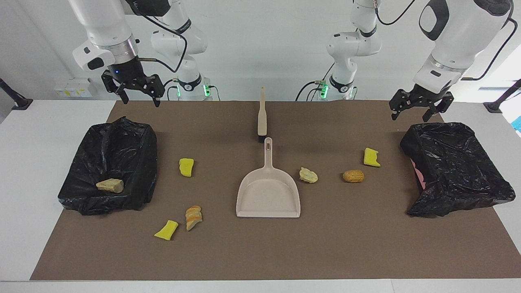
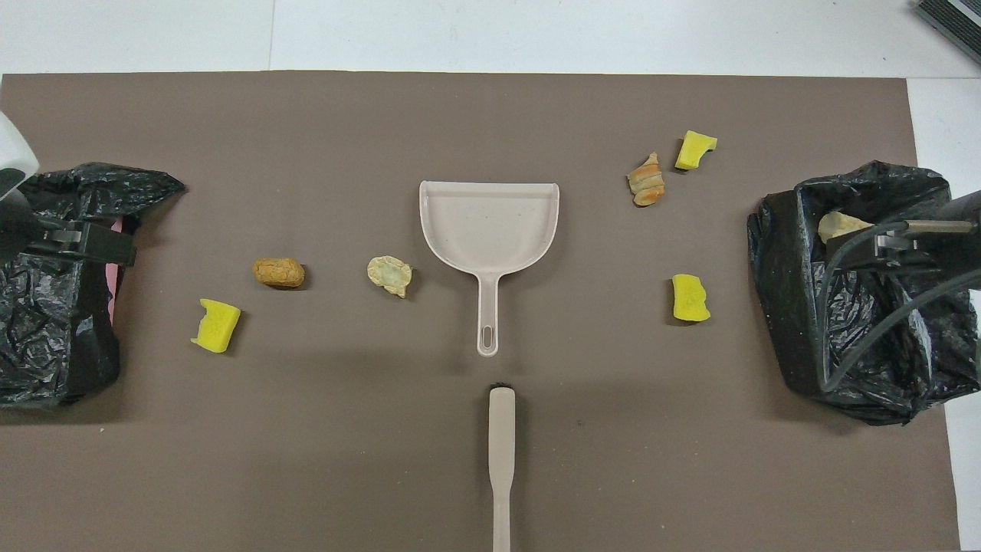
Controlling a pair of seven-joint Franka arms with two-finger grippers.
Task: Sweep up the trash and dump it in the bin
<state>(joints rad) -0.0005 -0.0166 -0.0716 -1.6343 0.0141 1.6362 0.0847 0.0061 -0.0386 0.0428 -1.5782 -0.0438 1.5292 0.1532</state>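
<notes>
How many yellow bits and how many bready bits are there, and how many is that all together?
Bright yellow sponge chunks: 3
Tan or brown bread-like lumps: 4, one already in a black-bagged bin
Total: 7

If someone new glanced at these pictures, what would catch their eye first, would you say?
Probably the beige dustpan in the middle of the brown mat, with the brush lying just nearer the robots. Bright yellow and tan trash pieces are scattered on either side of it, and a black-lined bin sits at each end. The left gripper and right gripper hang open, each above a bin.
</notes>
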